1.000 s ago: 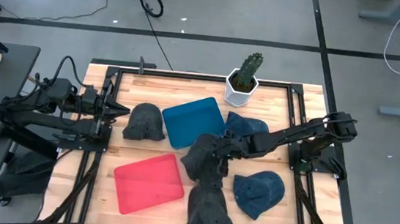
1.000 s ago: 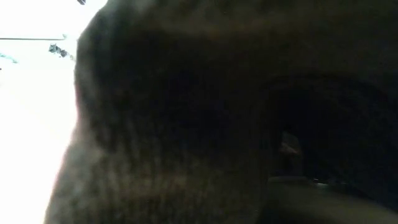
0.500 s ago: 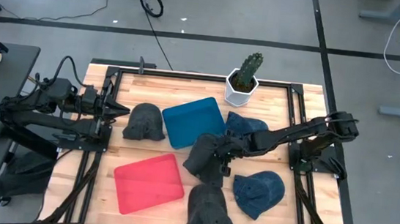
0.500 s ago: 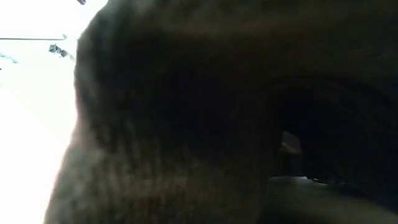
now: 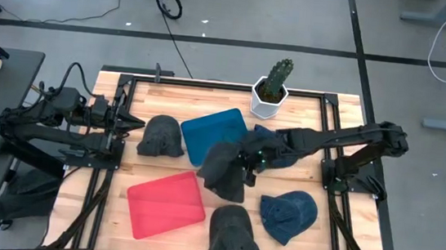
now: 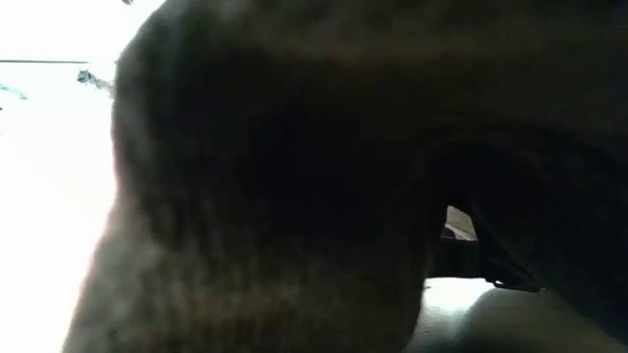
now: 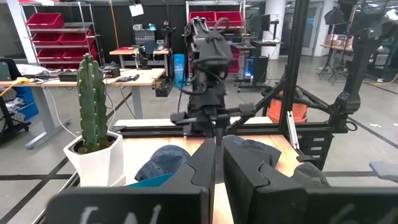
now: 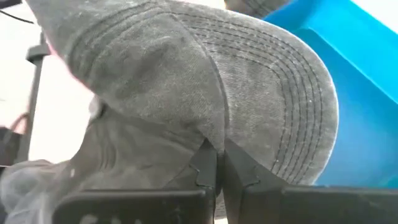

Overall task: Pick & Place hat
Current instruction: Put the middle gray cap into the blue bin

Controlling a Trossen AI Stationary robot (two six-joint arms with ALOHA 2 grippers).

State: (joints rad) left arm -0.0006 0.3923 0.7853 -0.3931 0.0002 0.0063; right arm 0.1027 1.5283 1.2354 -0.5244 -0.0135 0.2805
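My right gripper (image 5: pixel 245 164) is shut on a dark grey hat (image 5: pixel 220 172) over the table's middle, between the blue tray (image 5: pixel 215 135) and the red tray (image 5: pixel 164 204). In the right wrist view this hat (image 8: pixel 155 81) fills the picture, its stitched brim (image 8: pixel 292 93) against the blue tray. Two more dark grey hats lie on the table, one at the left (image 5: pixel 160 135) and one at the near edge (image 5: pixel 233 234). My left gripper (image 5: pixel 137 122) waits shut and level at the table's left. My right gripper pinches a fold of the hat's cloth (image 8: pixel 211 144) between its two fingers (image 8: pixel 202 167), where the crown meets the brim. The fingers slant down from the table's right side. The hat hangs from them, sagging toward the left; I cannot tell whether its lower edge is off the table.
A blue denim hat (image 5: pixel 275 137) lies under my right arm, another (image 5: pixel 288 215) at the near right. A cactus in a white pot (image 5: pixel 271 89) stands at the far edge. A dark hat (image 6: pixel 294 196) blocks nearly all of the low view.
My right gripper has risen and gone a little toward the far edge with the dark grey hat. The hat has come up off the grey hat at the near edge, which it overlapped before, and now hangs apart from it.
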